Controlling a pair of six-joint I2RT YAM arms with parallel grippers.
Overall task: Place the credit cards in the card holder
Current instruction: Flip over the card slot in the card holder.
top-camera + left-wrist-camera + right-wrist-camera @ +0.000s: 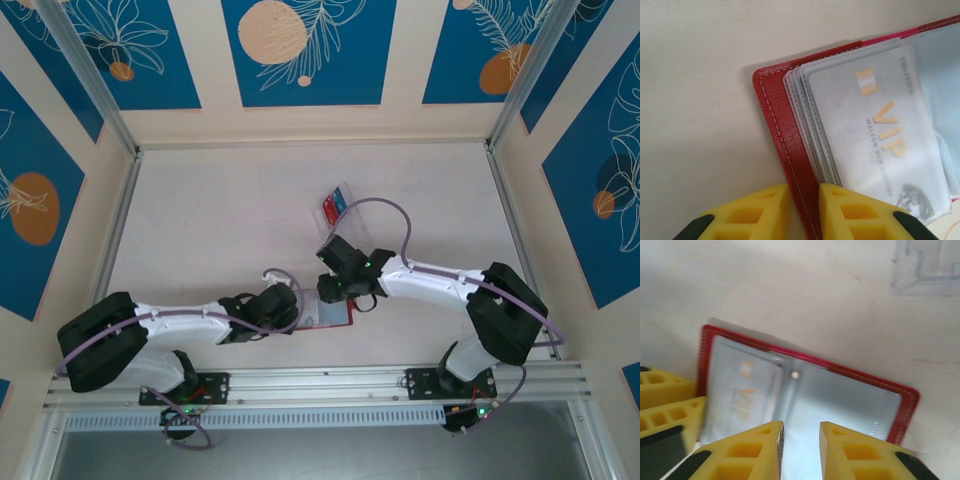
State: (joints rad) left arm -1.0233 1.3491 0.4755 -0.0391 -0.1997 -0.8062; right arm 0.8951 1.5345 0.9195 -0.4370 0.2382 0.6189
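Observation:
The red card holder lies open on the table between the two arms, its clear sleeves facing up. One pale card printed VIP sits inside a sleeve on the left half. My left gripper is partly open around the holder's red cover edge, at the holder's left side. My right gripper hovers over the holder's middle, its jaws apart with nothing between them. A red card and a blue card rest in the clear tray farther back.
The clear plastic tray stands on the table beyond the holder, a little to the right of centre. The left gripper's yellow fingers sit close beside the right gripper. Metal frame rails border the table.

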